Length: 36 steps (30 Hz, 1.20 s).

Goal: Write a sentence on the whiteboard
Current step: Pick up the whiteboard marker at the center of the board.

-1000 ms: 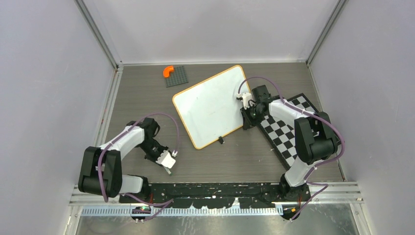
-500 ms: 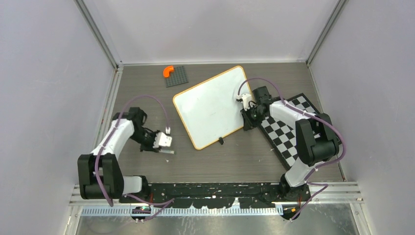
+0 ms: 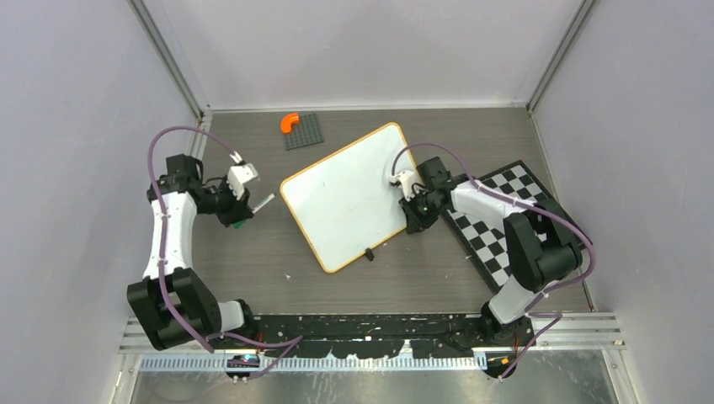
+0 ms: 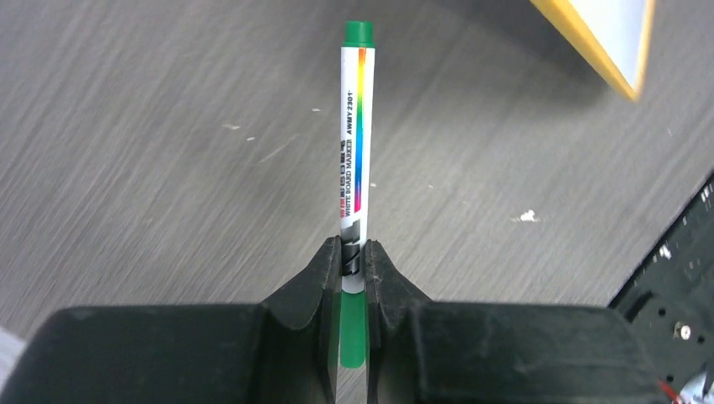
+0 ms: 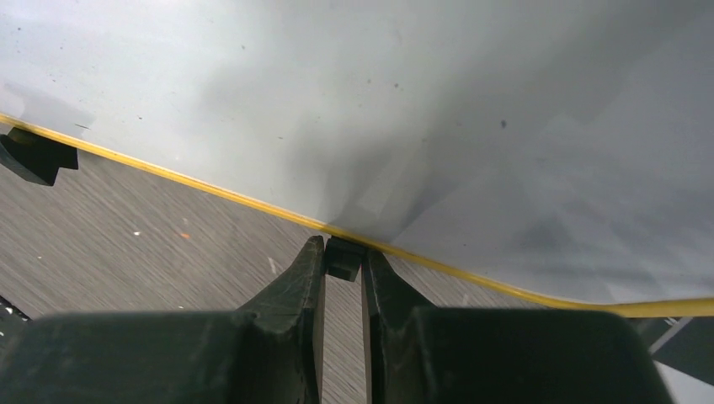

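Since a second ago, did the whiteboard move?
Yes. The whiteboard slid left and a little down in the top view, away from the checkerboard, which stayed put. The right gripper is shut on its edge.

"WHITE BOARD MARKER" and "AWMY 2301" on the marker (image 4: 354,143)

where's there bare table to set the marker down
The widest bare patch for the marker is the near strip of table between the whiteboard and the arm bases. Another lies far right, between the whiteboard's far corner and the checkerboard. It is crowded along the whiteboard's right edge, where the right fingers clamp its clip foot.
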Available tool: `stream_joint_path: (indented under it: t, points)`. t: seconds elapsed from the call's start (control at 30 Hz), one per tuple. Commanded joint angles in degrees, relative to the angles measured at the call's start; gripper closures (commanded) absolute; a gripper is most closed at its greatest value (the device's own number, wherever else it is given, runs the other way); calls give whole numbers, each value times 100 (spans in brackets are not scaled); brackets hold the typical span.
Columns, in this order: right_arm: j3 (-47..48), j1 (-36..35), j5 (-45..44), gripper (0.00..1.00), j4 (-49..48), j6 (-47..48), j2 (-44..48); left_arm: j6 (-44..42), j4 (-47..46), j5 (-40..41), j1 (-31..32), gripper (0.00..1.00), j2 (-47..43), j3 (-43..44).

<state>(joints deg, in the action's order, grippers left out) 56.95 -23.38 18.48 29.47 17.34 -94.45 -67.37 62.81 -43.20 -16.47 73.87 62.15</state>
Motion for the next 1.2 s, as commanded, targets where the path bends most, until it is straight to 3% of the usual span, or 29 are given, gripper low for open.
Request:
stream_joint_path:
  t: [0.0, 0.13, 0.33, 0.53, 0.97, 1.0, 1.1, 1.17]
  points:
    - [63, -498, 194, 100, 231, 42, -196, 2046, -1178, -185, -311, 100, -122, 411]
    - [113, -771, 82, 100, 295, 85, -239, 3200, -1720, 141, -463, 100, -16, 743]
    - [350, -1119, 92, 100, 157, -495, -395, 4053, -2097, 440, -465, 100, 89, 1103]
    - [225, -1335, 283, 100, 7, -855, -378, 4355, -2083, 525, -465, 100, 271, 1570]
    - [-20, -1690, -175, 100, 69, -561, -188, 4609, -2080, 556, -198, 100, 215, 1827]
    - [-49, -1694, -247, 96, 96, -549, -160, 4603, -2069, 569, -164, 100, 216, 1835]
    - [-74, -1689, -205, 52, 213, -597, 2, 4610, -2031, 595, -10, 100, 203, 1865]
    - [-59, -1691, -150, 35, 277, -624, 247, 4587, -1987, 593, 107, 100, 199, 1911]
